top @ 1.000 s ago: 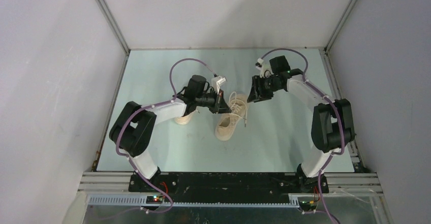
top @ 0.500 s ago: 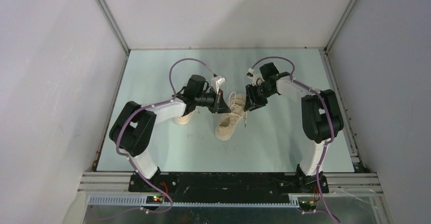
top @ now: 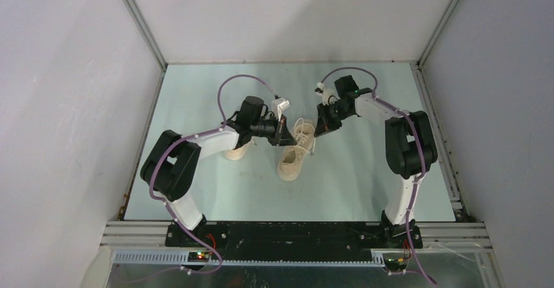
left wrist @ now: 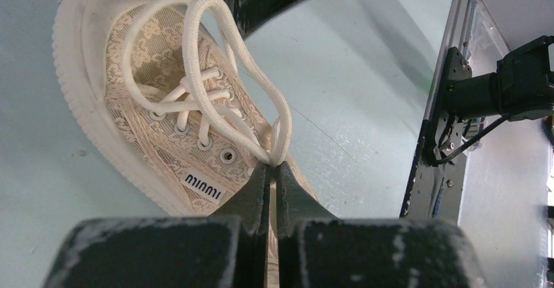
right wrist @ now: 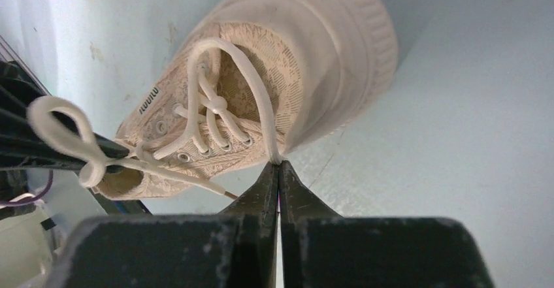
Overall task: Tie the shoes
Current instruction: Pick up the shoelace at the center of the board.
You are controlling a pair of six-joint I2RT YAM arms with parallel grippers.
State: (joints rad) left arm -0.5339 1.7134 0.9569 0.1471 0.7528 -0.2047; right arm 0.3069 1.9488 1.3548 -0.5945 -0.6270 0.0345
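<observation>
Sitting upright, cream lace-patterned shoe (left wrist: pixel 130 59), its off-white laces (left wrist: pixel 191 82) looped loosely.

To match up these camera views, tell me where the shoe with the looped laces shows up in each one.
Top external: the shoe lies near the centre of the picture.
Left wrist: the shoe fills the upper left, toe at the top left.
Right wrist: the shoe is at upper centre, toe at the upper right.
Shared landmark: its off-white laces.
</observation>
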